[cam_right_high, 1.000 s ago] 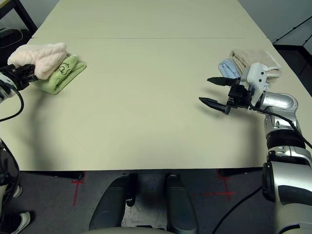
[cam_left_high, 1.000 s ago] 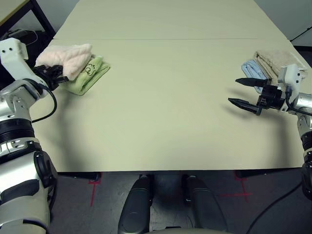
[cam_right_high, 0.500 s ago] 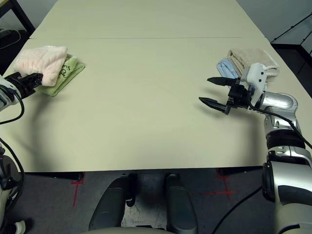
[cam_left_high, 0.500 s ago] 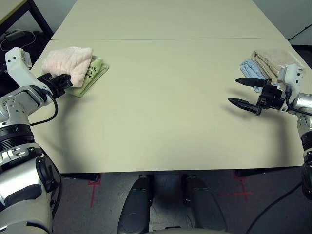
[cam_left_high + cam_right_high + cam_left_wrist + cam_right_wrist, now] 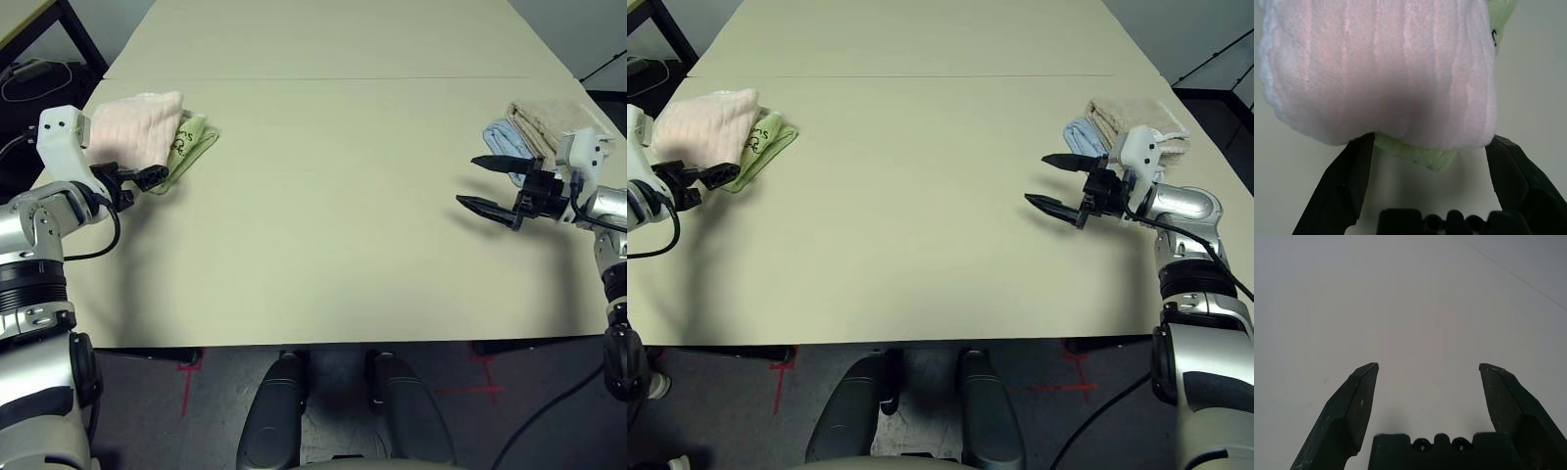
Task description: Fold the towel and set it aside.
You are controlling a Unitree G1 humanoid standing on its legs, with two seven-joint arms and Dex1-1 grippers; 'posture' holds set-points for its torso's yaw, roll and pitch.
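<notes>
Two cream panels make the worktop (image 5: 333, 196), seam running 9 to 3 o'clock across the far part. Folded pink towel (image 5: 132, 132) at about 10 o'clock, lying on top of a folded green towel (image 5: 188, 145) with dark embroidery. Beige towel (image 5: 554, 119) and blue towel (image 5: 505, 137) stacked at 2 o'clock. Left gripper (image 5: 147, 178) just beside pink towel's near edge, fingers spread, holding nothing. Right gripper (image 5: 485, 186) near 3 o'clock, fingers spread, over bare worktop.

Even, bright light; wrist close-ups slightly soft.
</notes>
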